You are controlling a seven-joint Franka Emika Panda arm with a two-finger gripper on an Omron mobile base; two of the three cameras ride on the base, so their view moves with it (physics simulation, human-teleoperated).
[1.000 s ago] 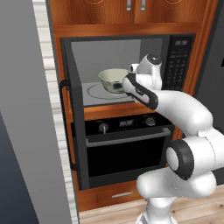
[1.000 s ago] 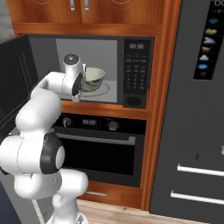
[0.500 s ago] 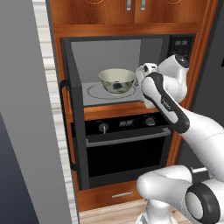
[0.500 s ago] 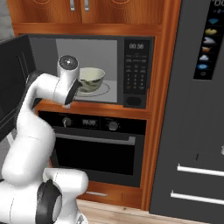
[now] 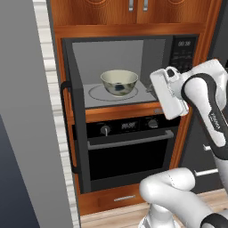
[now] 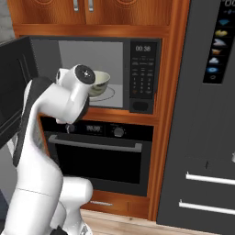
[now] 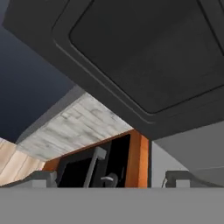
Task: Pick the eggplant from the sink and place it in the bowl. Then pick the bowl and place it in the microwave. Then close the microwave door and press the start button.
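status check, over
Pincer empty, facing the open dark grey microwave door. Pale cream bowl sits on the turntable. Door not yet closed.

The microwave (image 5: 124, 71) stands open, and its grey floor carries a round turntable (image 5: 116, 92) with the bowl (image 5: 119, 82) resting upright on the middle of it; a small dark shape shows inside the bowl, too dim to name. In the left base view, the bowl sits to the left of the robot's hand and further into the cavity, well clear of it. In the hand view, the fingers (image 7: 41, 178) rise at the lower edge, spread apart, with the microwave door (image 7: 144, 65) broad and dark above them.
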